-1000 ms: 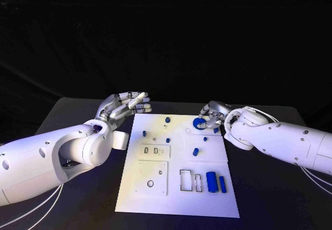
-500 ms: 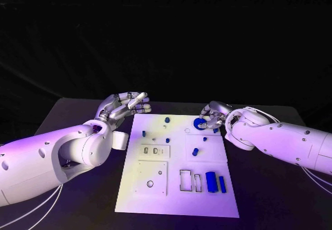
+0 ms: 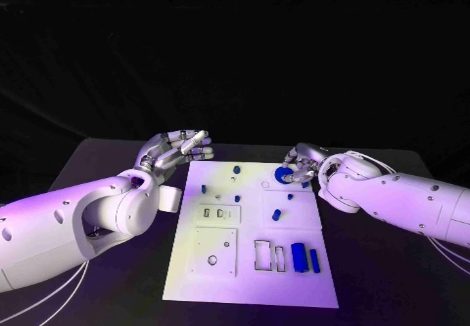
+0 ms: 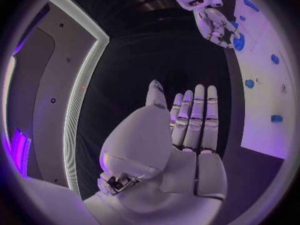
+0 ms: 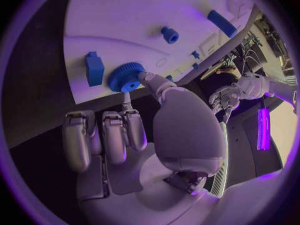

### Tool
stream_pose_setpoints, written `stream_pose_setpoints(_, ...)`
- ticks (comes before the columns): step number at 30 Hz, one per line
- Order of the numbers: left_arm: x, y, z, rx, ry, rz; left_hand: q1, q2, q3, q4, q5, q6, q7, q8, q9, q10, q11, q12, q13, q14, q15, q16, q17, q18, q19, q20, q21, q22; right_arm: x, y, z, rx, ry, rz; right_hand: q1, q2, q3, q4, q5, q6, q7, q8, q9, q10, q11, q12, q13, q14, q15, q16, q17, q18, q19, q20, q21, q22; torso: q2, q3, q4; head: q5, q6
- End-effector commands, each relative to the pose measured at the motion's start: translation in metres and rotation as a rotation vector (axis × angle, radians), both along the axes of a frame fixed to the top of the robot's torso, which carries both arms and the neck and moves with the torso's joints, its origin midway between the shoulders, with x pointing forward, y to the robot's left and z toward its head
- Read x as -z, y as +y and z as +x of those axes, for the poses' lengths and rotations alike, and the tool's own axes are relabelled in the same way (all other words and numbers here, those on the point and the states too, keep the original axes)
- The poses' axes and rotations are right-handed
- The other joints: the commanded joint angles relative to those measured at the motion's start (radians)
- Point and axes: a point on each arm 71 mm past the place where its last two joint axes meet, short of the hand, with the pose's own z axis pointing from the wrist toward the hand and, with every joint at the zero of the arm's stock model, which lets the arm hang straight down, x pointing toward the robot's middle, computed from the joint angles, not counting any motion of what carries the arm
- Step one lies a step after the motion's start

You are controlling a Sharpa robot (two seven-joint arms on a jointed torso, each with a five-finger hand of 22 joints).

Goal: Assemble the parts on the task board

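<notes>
The left hand (image 3: 174, 151) hangs just off the far left corner of the task board (image 3: 215, 272), holding nothing; its fingers (image 4: 198, 116) lie straight and close side by side, the thumb set apart from them, touching no part. The nearest parts, a small blue peg (image 3: 236, 168) and another (image 3: 204, 189), lie on the board beyond the fingertips.

The right hand (image 3: 301, 164) pinches a blue toothed gear (image 5: 125, 77) between thumb and one fingertip, at the board's far right edge. Its other fingers (image 5: 106, 135) curl inward, clear of the gear. Just beside the gear stands a blue block (image 5: 94, 68). Whether the gear rests on the board or is lifted off it cannot be told; the hand hides its underside in the head view.
</notes>
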Motion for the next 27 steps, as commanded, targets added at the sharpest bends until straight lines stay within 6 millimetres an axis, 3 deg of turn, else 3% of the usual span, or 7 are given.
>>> stream_pose_setpoints(1, -0.002, -0.002, 0.0, 0.016, -0.011, -0.005, 0.006, 0.006, -0.007, 0.001, 0.005, -0.008, 0.03, 0.001, 0.002, -0.005, 0.0, -0.002, 0.0, -0.007, 0.002, -0.005, 0.001, 0.01, -0.004, 0.004, -0.006, -0.001, -0.001, 0.002, -0.002, -0.007, -0.033, -0.026, 0.01, 0.015, 0.036, -0.009, 0.003, 0.028, -0.009, 0.021, 0.02, 0.021, -0.009, 0.006, 0.164, 0.104, 0.0, 0.006, 0.263, -0.016, 0.073, -0.007, 0.005, 0.225, 0.0, -0.0003, 0.0002, 0.0, -0.001)
stream_pose_setpoints(3, -0.002, -0.002, 0.0, 0.015, -0.011, -0.005, 0.006, 0.006, -0.007, 0.001, 0.005, -0.008, 0.03, 0.001, 0.002, -0.005, 0.0, -0.002, 0.0, -0.007, 0.002, -0.005, 0.001, 0.01, -0.004, 0.004, -0.006, -0.001, -0.002, 0.003, -0.002, -0.007, -0.052, -0.018, -0.005, 0.017, 0.048, -0.009, -0.019, 0.038, -0.013, 0.029, 0.032, 0.024, -0.013, 0.009, 0.166, 0.104, -0.004, 0.006, 0.263, -0.018, 0.078, -0.01, 0.01, 0.231, -0.001, -0.0007, 0.0004, -0.001, -0.001)
stream_pose_setpoints(17, -0.002, -0.001, 0.0, 0.007, -0.01, -0.001, 0.017, 0.012, -0.009, -0.005, 0.019, -0.011, 0.029, 0.001, 0.005, -0.008, 0.0, -0.001, 0.001, -0.008, 0.002, -0.007, 0.006, 0.011, -0.004, 0.004, -0.005, -0.002, -0.013, 0.023, -0.011, -0.06, -0.169, 0.01, -0.017, 0.015, 0.056, -0.011, -0.03, 0.046, -0.019, 0.037, 0.044, 0.03, -0.017, 0.014, 0.171, 0.104, -0.008, 0.006, 0.263, -0.023, 0.091, -0.013, 0.023, 0.245, -0.002, -0.0016, -0.0039, 0.003, 0.006)
stream_pose_setpoints(27, -0.002, -0.002, 0.0, 0.007, -0.011, -0.001, 0.019, 0.013, -0.009, -0.006, 0.021, -0.011, 0.029, 0.002, 0.005, -0.008, 0.0, 0.0, 0.001, -0.008, 0.002, -0.007, 0.007, 0.011, -0.004, 0.004, -0.005, -0.002, -0.021, 0.069, -0.026, -0.175, -0.219, 0.006, -0.02, 0.011, 0.056, -0.013, -0.035, 0.045, -0.019, 0.037, 0.047, 0.032, -0.018, 0.016, 0.174, 0.104, -0.009, 0.006, 0.263, -0.025, 0.098, -0.014, 0.03, 0.252, -0.001, -0.0013, -0.0017, 0.001, 0.009)
